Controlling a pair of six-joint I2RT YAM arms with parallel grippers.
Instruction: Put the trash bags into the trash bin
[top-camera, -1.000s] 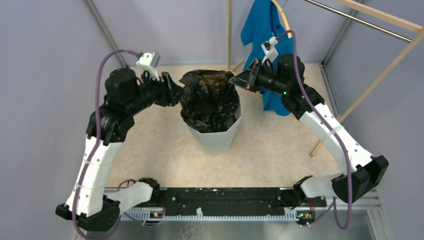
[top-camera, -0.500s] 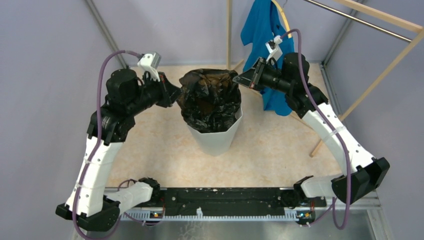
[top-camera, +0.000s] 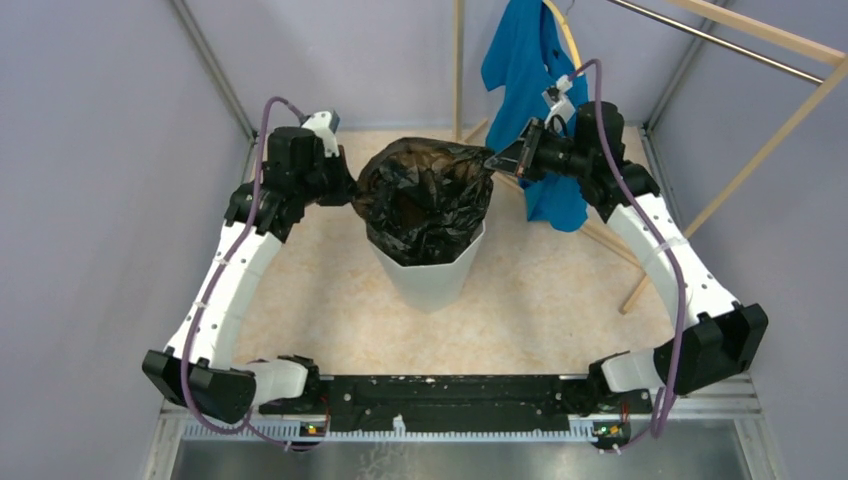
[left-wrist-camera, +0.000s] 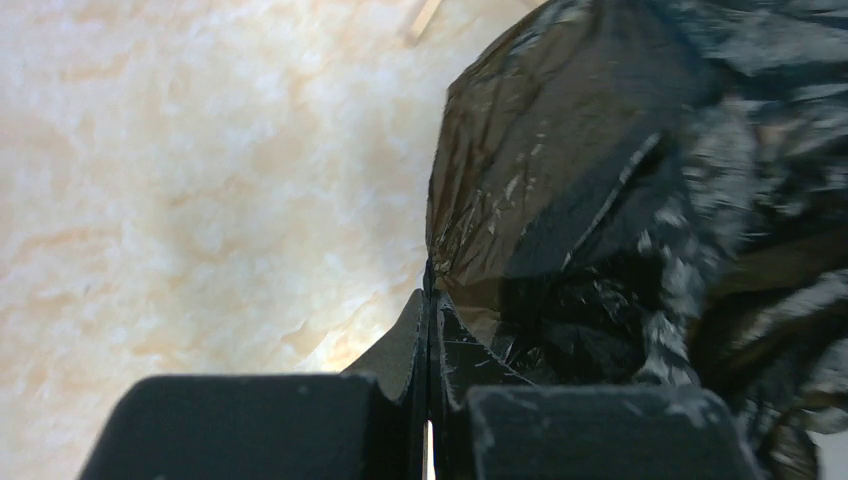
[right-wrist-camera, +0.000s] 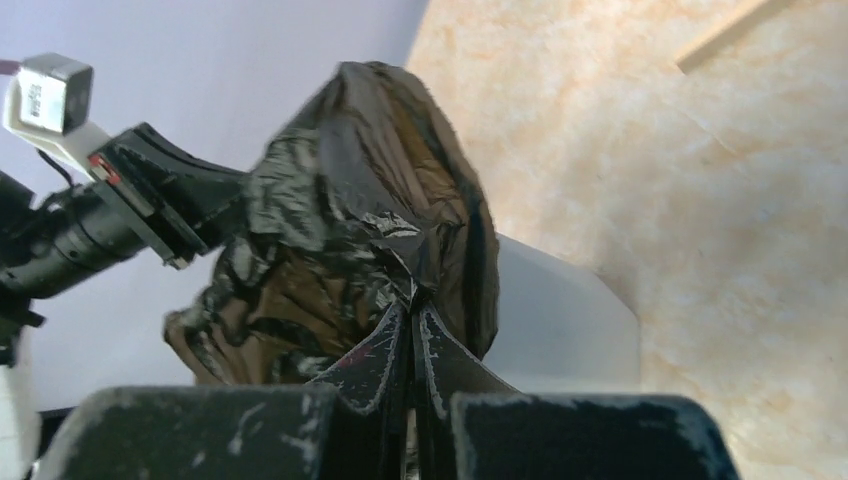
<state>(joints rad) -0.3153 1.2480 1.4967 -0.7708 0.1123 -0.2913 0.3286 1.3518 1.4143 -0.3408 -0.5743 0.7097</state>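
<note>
The left pincer (left-wrist-camera: 430, 290) has just closed. A second ago its jaws stood apart beside the bag (top-camera: 425, 195); now they are clenched on a fold of its left edge, and the wrist view shows thin film pinched between the tips. The left arm has swung too, turning its wrist and bringing it lower. The right pincer (right-wrist-camera: 412, 300) stays clenched on the bag's right edge and has drifted slightly toward the far right corner. With both sides now gripped, the bag is drawn wider between the two pincers than it was. It sits at the middle of the desk, toward the far edge. Its lower part is inside the bin (top-camera: 430, 280), while its crinkled upper part bulges well above the rim. I judge the task partly done: the two-sided hold should let the arms spread the film or work it down, but most of the bag is not yet below the rim. A blue shirt (top-camera: 525, 60) hangs at the far right, just behind the right pincer and close to that arm, so a wider pull on that side could brush it. The wooden rack (top-camera: 760, 150) slants along the right edge, apart from the bin. The bag's own puffed bulk is the main hindrance, and the film looks thin enough to tear if stretched hard.
</note>
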